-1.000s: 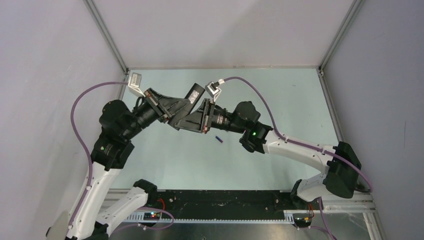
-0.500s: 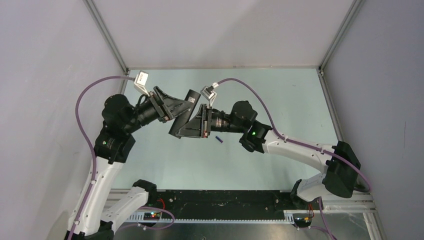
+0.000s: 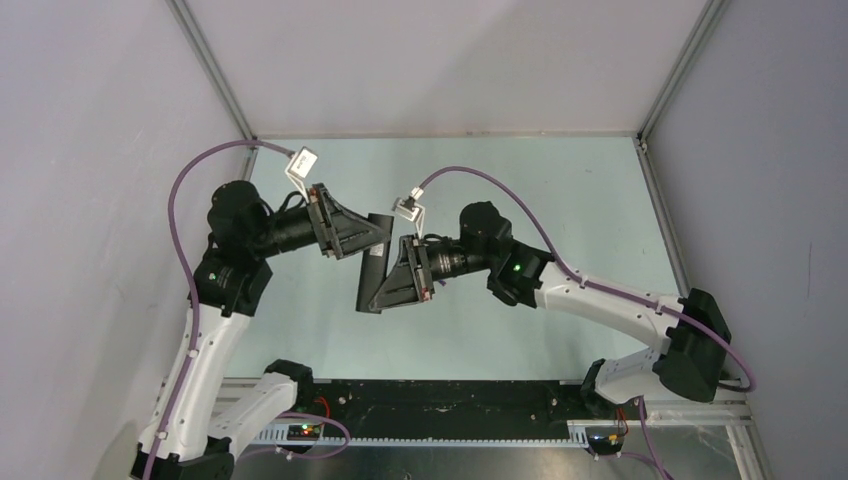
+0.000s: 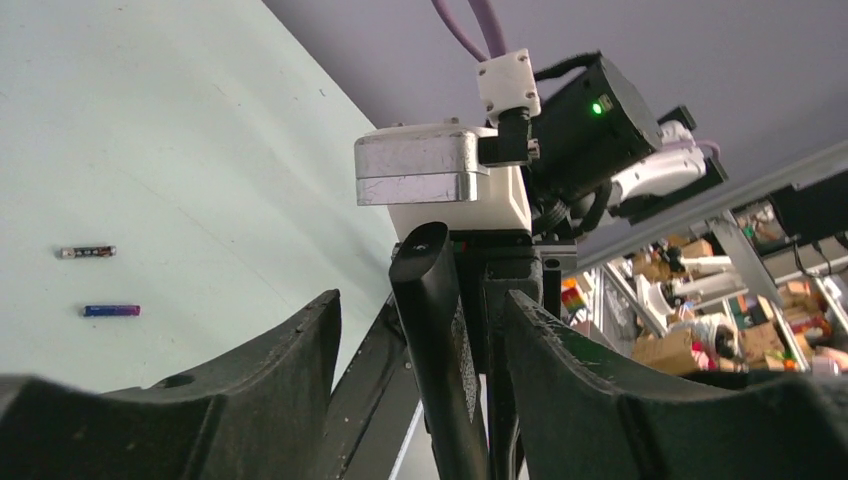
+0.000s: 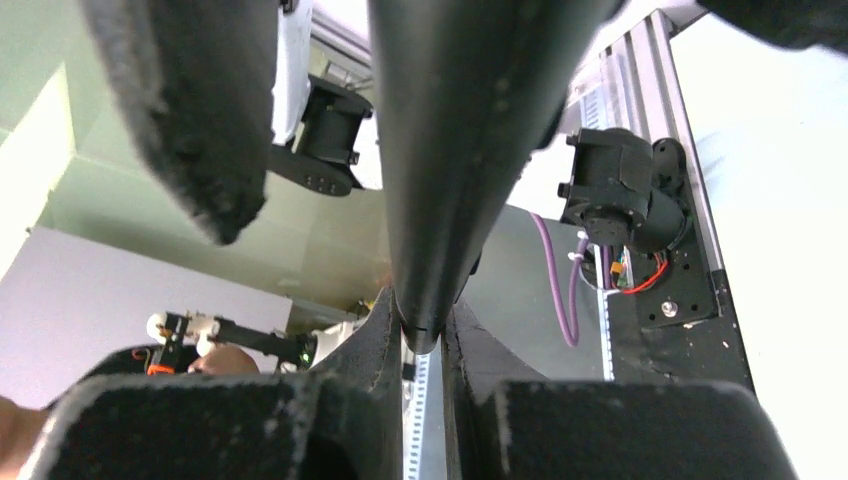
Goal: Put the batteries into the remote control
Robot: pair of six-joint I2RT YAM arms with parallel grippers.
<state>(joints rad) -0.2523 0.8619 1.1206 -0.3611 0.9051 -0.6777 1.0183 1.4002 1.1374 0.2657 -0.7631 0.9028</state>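
Find remote control held up off the surface, tilted, over the middle, nearer the L edge than the R. Gripped at its lower end by R pincer, clamped tight on both sides. Straddled at its upper end by L pincer: open, gap on each side, no contact seen. Cannot tell which face carries the recess.

Spot blue-purple battery and dark battery lying flat on the surface in L wrist view, near each other, not touching, well apart from the remote. Hidden under the arms in top view, so pos. vs edges unclear.

Prob. step in hand: re-grip / turn of the remote btw the two pincers to bring the recess up.

To do it well:
- Keep R grip firm until after closing L square on the free end.
- Centre L first for even contact on both sides; otherwise risk of levering the bar out of R.
- Loosen only one pincer at a time.
- Turn slowly; slim bar, prob. easy to twist in a grip.
- Set down w/ recess up, beside the batteries, not on them. Round, so likely to roll if nudged.
- Leave room to come down over each battery afterwards.
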